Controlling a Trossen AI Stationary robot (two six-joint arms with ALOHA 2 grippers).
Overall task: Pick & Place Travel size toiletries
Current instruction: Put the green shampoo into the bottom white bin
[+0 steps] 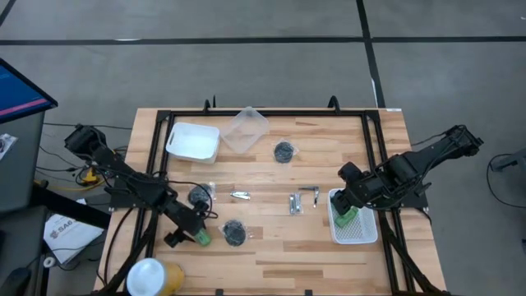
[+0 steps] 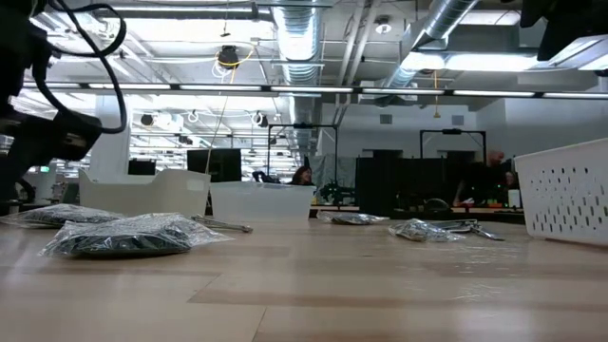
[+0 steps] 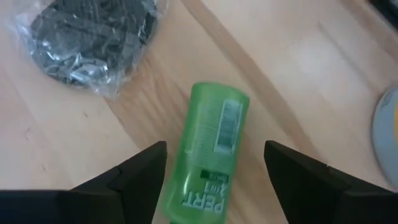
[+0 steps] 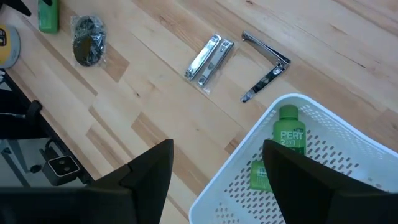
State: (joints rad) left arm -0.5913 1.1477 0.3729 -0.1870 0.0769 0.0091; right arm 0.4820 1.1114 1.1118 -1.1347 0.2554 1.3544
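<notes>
1. Wooden table (image 1: 271, 247): middle mostly bare, front strip open.
2. White mesh basket (image 1: 366, 233) at right edge, two green bottles (image 4: 288, 140) inside; right gripper (image 1: 345, 202) above it, fingers spread, empty.
3. Left gripper (image 1: 191, 233) near front-left edge, fingers spread, straddling third green bottle (image 3: 210, 168) lying flat.
4. Bagged dark bundle (image 1: 234, 232) just beside; nail clippers (image 4: 209, 57) mid-table.

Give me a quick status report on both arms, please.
Left gripper open, straddling a green bottle lying on the table. Right gripper open above the white basket; two bottles inside. Nothing blocking.
</notes>
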